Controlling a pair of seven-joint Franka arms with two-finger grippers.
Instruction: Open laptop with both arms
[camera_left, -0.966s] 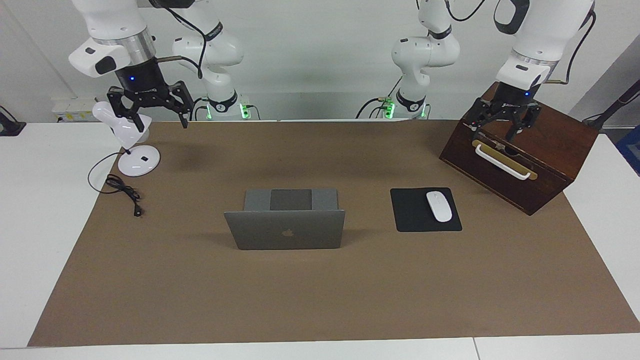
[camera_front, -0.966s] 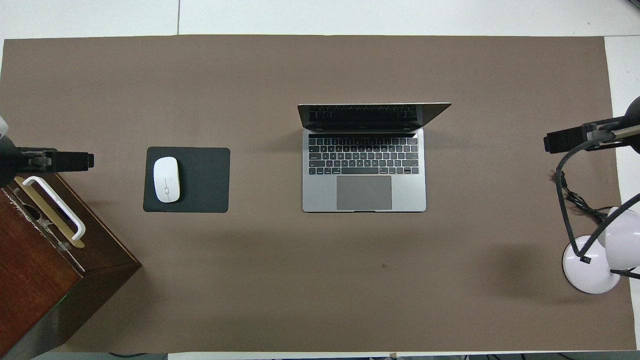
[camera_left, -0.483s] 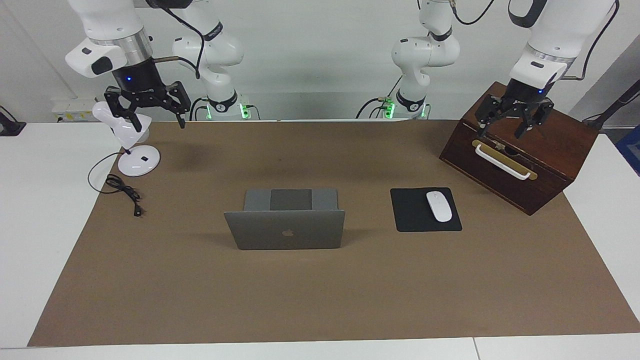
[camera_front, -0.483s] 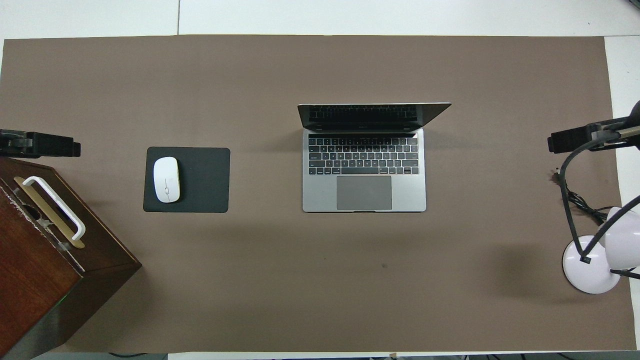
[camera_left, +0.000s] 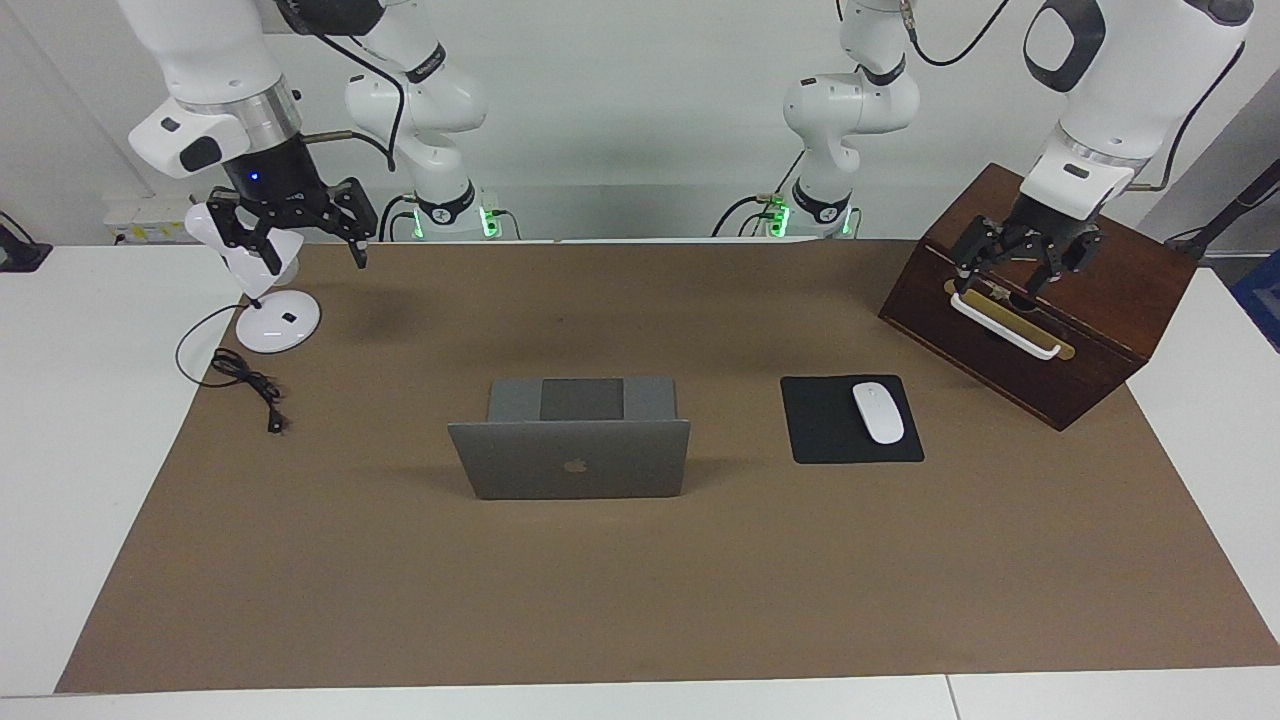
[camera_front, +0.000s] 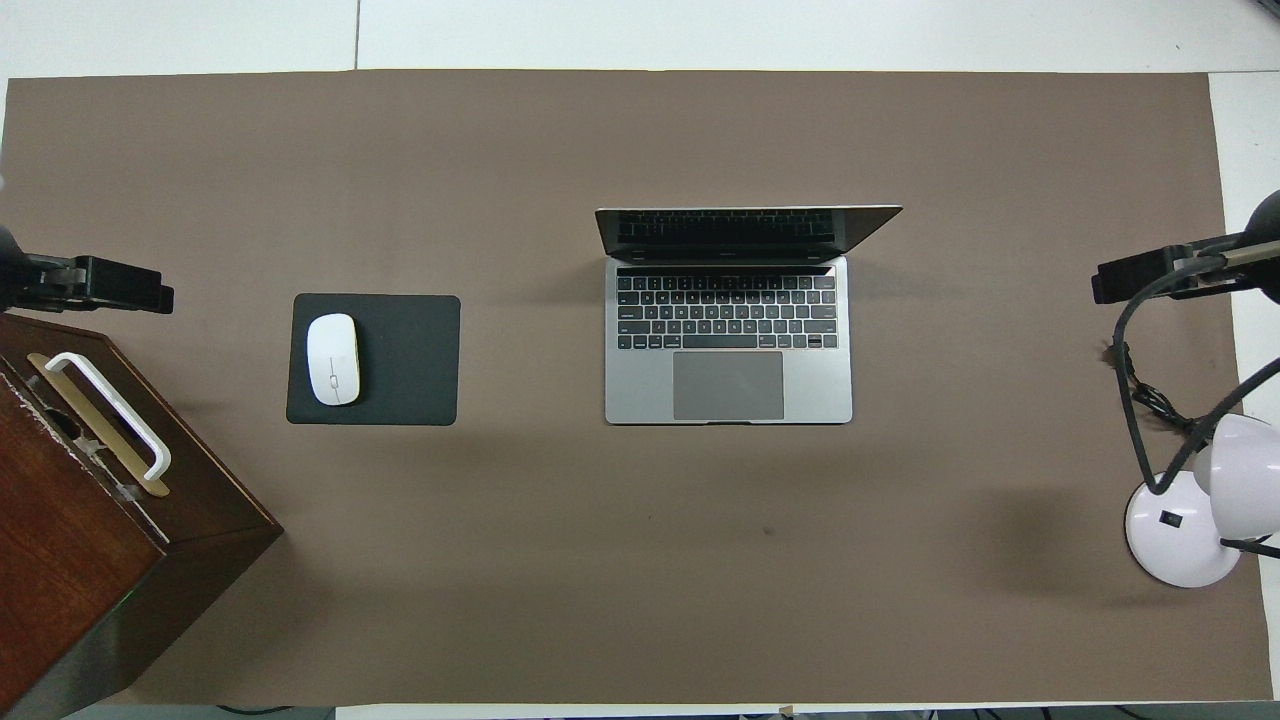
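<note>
With the laptop (camera_left: 570, 455) open mid-tabletop, both empty, spread claws, left (camera_left: 1018, 268) over the wooden box (camera_left: 1120, 300), right (camera_left: 290, 222) beside the lamp (camera_left: 262, 290), risk snagging (my guess).

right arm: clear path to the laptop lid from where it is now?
Probably yes. The right gripper hangs open over the desk lamp, at its own end of the table; only bare brown mat lies between it and the open laptop, so nothing looks in the way.

left gripper (camera_left: 1018, 268) raised, fingers spread, right gripper (camera_left: 296, 228) likewise
</note>
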